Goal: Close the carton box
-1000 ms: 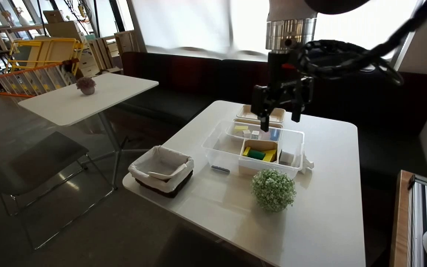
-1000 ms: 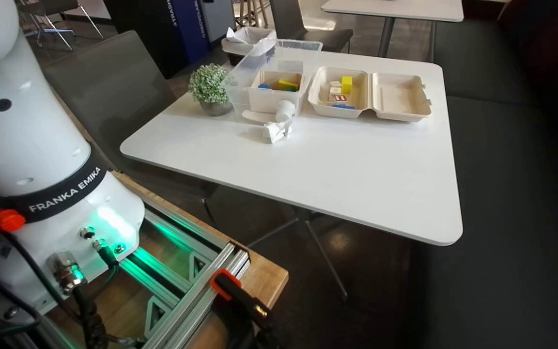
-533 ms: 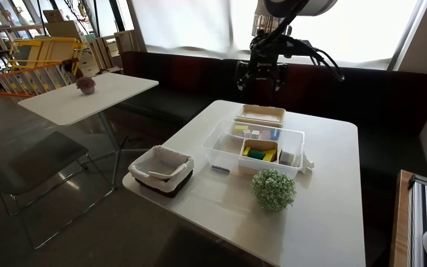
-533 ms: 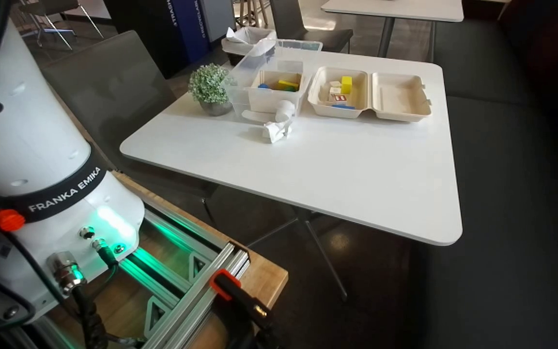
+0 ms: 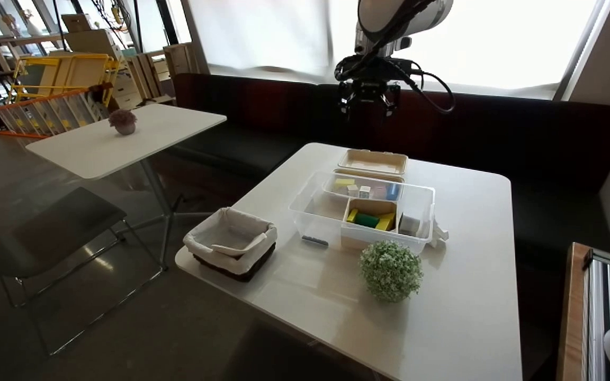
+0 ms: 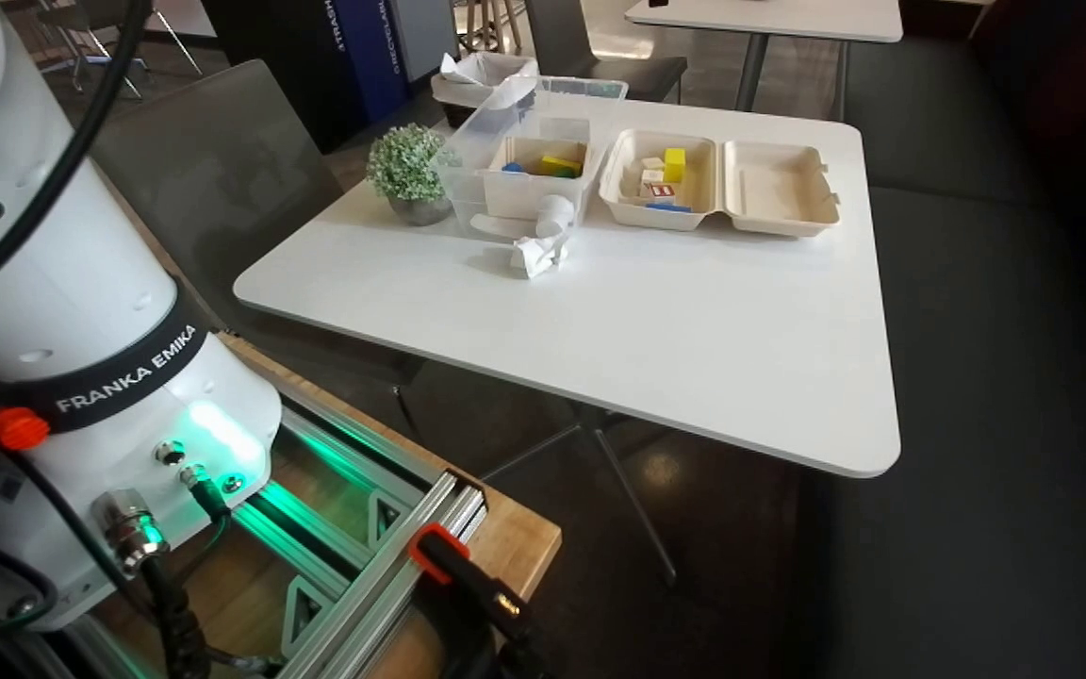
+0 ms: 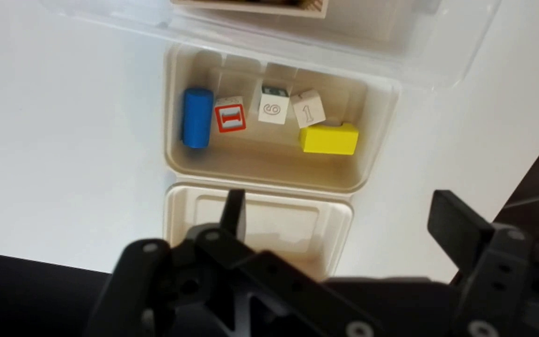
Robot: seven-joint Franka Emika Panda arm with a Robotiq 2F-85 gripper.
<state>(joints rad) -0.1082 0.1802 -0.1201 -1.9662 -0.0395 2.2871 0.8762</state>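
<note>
Gripper [image 7: 337, 208] is held spread, nothing pinched; lid [image 7: 283, 220] part-hidden by it in wrist view. Carton box [image 7: 260, 166] set on table [image 7: 63, 140] just beside clear bin [image 7: 377, 28], lid folded out. Judged light, bendy, prob. easily dented; free edge [image 6: 829, 189] opp. hinge [image 7: 260, 188] best pinched gently, approx. mid-length.

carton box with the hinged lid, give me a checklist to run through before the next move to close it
1. Lid reachable from an open pose: ok, it lies folded out beside the base.
2. Contents inside the base: ok, blue cylinder, yellow block and three printed cubes.
3. Hand open: ok, jaws wide apart, holding nothing.
4. Hand at the lid: not ok, it hangs above, not touching it.
5. Plastic bin apart from the base: cannot tell, its side overlaps the base's edge in the wrist view.
</note>
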